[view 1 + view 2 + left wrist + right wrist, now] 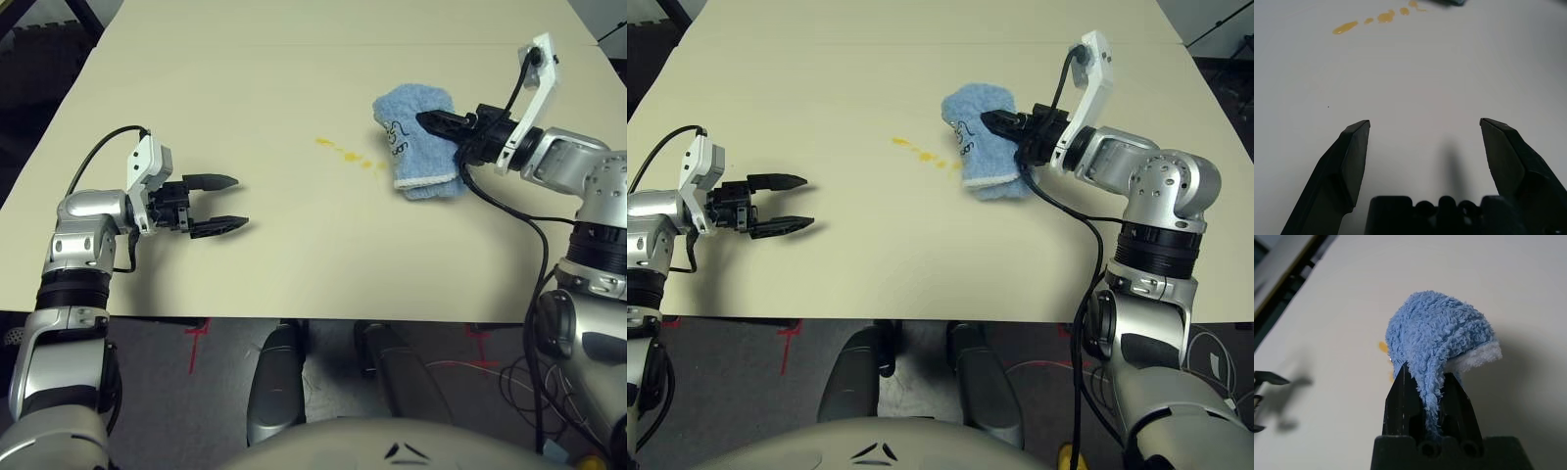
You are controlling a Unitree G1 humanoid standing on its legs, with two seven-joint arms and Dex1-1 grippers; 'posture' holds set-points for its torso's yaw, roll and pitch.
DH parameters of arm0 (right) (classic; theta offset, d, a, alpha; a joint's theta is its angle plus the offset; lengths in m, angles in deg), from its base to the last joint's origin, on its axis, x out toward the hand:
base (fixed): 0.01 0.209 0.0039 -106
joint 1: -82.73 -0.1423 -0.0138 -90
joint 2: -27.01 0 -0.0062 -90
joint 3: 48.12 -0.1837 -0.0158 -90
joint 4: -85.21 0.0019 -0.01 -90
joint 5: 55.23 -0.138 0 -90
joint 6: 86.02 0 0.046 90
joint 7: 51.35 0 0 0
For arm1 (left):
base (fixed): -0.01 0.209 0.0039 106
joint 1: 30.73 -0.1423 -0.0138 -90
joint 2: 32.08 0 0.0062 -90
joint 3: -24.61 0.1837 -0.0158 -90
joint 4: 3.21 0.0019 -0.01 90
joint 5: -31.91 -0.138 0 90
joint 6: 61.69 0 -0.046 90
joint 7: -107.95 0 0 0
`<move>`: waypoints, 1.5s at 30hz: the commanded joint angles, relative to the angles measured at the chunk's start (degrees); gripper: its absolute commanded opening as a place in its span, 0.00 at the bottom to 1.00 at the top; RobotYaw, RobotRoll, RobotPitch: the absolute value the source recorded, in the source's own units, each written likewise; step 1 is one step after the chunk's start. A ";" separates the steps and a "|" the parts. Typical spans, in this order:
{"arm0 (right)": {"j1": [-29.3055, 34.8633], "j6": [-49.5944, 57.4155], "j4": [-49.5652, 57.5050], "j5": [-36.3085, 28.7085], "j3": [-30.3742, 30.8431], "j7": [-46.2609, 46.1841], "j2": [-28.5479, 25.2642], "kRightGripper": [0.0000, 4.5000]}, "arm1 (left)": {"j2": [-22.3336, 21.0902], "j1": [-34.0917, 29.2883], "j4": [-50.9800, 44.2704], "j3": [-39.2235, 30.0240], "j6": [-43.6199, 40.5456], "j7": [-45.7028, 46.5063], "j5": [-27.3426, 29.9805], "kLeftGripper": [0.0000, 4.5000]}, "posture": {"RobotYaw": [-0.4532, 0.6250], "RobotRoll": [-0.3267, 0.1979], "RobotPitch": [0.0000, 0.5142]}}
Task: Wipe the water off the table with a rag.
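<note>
A blue terry rag [416,142] with a white hem hangs bunched over the cream table [294,264], right of centre. My right gripper [431,120] is shut on the rag's right side; in the right wrist view the rag [1437,340] rises pinched between the black fingers [1403,404]. Small yellow-orange drops of water [345,153] trail across the table just left of the rag and show as a row of water drops [1371,20] in the left wrist view. My left gripper [233,203] hovers open over bare table at the left, its tips pointing right.
The table's near edge [294,318] runs below both arms, with dark floor beyond it. A faint seam [294,44] crosses the far part of the top. Black cables [534,255] hang from my right arm.
</note>
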 commanded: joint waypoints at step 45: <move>-29.12 -40.19 -62.03 22.49 7.89 4.49 28.73 0.01 | -0.78 0.69 4.92 -1.61 8.81 5.10 -2.21 1.00 | 0.59 0.62 0.53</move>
